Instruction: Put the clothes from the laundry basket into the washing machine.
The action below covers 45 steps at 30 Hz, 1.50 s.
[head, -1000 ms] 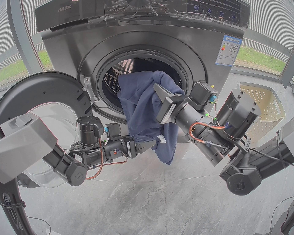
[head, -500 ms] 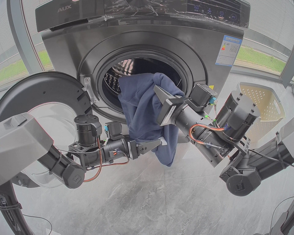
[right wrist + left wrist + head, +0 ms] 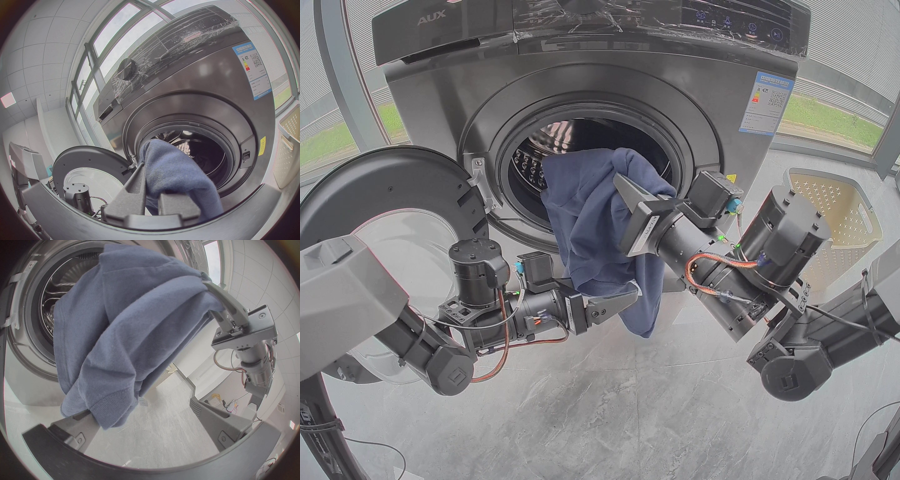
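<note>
floor (image 3: 612, 406): grey stone; windows (image 3: 850, 119): lawn outside; navy garment (image 3: 594, 212): before washing machine (image 3: 444, 106)

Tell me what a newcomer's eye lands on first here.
A dark blue garment hangs at the open mouth of the washing machine, pinched by the right gripper. The left gripper, fingers open, sits at the garment's lower hem. The round door stands swung open on the left.
</note>
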{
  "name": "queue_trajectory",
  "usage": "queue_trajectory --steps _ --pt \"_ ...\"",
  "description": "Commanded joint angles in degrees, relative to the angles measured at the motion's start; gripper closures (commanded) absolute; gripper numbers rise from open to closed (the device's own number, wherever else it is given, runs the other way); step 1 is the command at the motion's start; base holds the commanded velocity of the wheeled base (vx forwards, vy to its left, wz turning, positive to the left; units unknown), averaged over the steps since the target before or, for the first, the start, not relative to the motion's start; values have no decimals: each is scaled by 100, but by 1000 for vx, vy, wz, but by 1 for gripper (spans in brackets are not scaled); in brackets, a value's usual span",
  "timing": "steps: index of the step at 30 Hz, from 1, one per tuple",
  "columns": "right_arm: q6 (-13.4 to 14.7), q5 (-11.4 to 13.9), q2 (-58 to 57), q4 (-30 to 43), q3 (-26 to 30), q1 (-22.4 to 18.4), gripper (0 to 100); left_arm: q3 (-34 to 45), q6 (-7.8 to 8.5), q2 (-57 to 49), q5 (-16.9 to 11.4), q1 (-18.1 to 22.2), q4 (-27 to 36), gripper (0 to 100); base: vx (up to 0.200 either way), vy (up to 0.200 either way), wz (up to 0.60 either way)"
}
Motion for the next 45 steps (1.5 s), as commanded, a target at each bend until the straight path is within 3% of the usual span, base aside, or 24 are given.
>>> queue_trajectory --steps 1,14,28,29,39,45 --pt "-1 -1 9 3 7 6 100 -192 -12 483 61 60 -228 0 0 0 0" --pt "-1 -10 18 -6 16 59 100 -693 -74 633 79 148 -342 0 0 0 0" --pt "-1 -10 18 -24 25 59 100 -781 -126 633 386 112 -351 0 0 0 0" --pt "-1 -10 18 -24 25 59 100 -772 -126 624 386 104 -351 100 0 0 0" --pt "-1 -10 27 -24 60 50 100 -667 -118 598 509 7 -509 100 0 0 0" --pt "-1 -10 97 -24 112 -29 100 -333 -126 193 553 -257 -588 100 0 0 0"
